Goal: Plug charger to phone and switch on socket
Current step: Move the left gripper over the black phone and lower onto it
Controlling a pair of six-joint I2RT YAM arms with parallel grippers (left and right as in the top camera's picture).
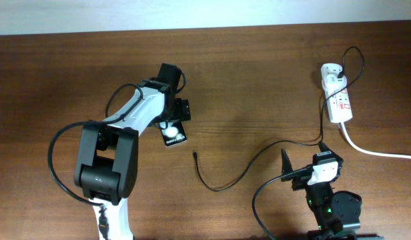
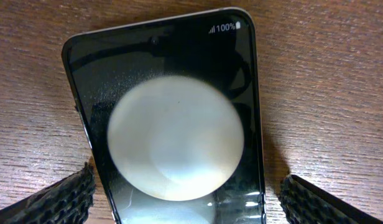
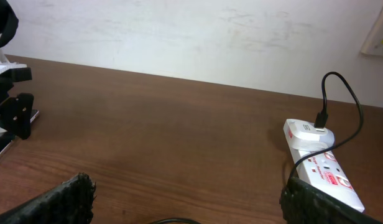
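The phone (image 1: 173, 137) lies flat on the table, a black slab with a white round patch. In the left wrist view it (image 2: 173, 81) fills the frame and shows "100%" at its far end. My left gripper (image 1: 171, 121) (image 2: 185, 202) is open and straddles the phone's near end, with a gap on each side. The charger cable (image 1: 212, 189) runs from the adapter on the socket (image 1: 337, 93) (image 3: 322, 174) across the table; its plug tip (image 1: 194, 156) lies loose right of the phone. My right gripper (image 1: 295, 175) (image 3: 188, 205) is open and empty, near the cable.
A thick white cord (image 1: 379, 152) leaves the socket toward the right edge. The black cable loops above the white adapter (image 3: 303, 132). A white wall stands behind the table's far edge. The left arm (image 3: 11, 112) shows at the left of the right wrist view.
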